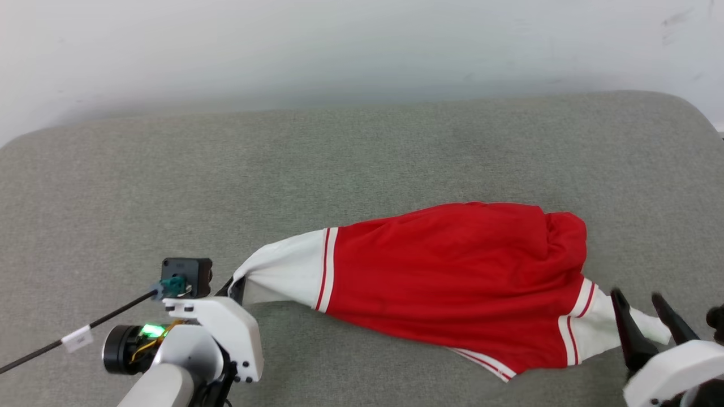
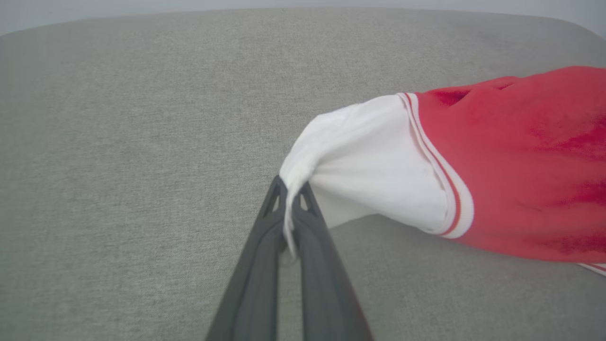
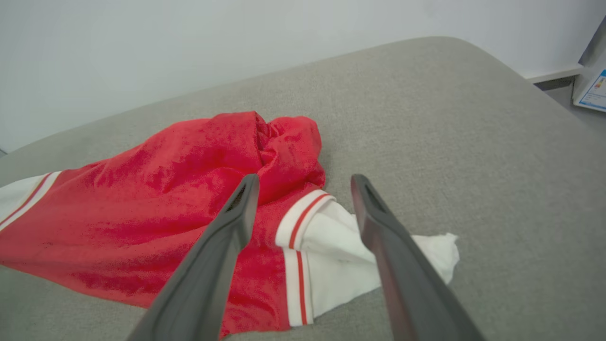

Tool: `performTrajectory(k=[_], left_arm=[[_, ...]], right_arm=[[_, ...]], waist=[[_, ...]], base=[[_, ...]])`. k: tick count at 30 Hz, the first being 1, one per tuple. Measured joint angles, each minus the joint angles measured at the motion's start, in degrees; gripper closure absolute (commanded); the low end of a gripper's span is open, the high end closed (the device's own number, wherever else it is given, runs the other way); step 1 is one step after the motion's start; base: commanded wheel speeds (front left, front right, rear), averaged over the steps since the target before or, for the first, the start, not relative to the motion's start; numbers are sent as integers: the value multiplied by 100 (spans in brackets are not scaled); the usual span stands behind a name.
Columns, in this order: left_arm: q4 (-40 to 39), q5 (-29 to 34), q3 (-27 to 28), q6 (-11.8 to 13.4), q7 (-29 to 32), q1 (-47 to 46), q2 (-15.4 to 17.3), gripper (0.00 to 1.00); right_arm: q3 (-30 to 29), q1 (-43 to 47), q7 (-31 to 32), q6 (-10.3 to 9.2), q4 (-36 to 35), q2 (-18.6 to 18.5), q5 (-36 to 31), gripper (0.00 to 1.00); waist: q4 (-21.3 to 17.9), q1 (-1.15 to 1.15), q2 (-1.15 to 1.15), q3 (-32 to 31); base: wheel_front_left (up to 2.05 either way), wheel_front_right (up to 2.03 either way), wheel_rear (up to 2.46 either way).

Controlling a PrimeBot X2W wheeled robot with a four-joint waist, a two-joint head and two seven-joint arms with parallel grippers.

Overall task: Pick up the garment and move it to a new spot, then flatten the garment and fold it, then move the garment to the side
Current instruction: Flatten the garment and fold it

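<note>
The garment [image 1: 447, 277] is a red shirt with white sleeves and red-and-white stripe trim, lying stretched across the grey cushion; its front lettering is hidden. My left gripper [image 2: 289, 189] is shut on the tip of the garment's [image 2: 511, 161] left white sleeve, which is pulled up off the surface; the same gripper [image 1: 235, 285] sits at the lower left of the head view. My right gripper [image 3: 303, 182] stands open just above the other white sleeve of the garment [image 3: 156, 213], which runs crosswise beneath it; it appears again as my right gripper [image 1: 638, 297] at the lower right.
The grey fabric cushion [image 1: 362, 164] spans the whole work area, with a white wall [image 1: 362, 45] behind it. A black cable [image 1: 68, 339] runs off the left wrist. The cushion's rounded right corner [image 3: 473, 52] drops to a floor with a paper item [image 3: 594, 90].
</note>
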Motion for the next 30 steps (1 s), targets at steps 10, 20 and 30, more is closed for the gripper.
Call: performTrajectory(k=[10, 20, 30], left_arm=[[-1099, 54, 102, 387, 83, 586, 264, 100], [-1339, 147, 15, 428, 87, 442, 207, 100], [-1209, 89, 54, 377, -93, 377, 159, 100]], right_arm=[[-486, -452, 2240, 0, 1060, -850, 506, 0], [-73, -1221, 3212, 0, 2072, -1224, 546, 0], [196, -1582, 3957, -1, 2519, -1271, 1026, 100]], waist=[[215, 0, 0, 4], [350, 0, 0, 485], [359, 0, 0, 480]], base=[[0, 0, 0], [0, 0, 0], [0, 0, 0]])
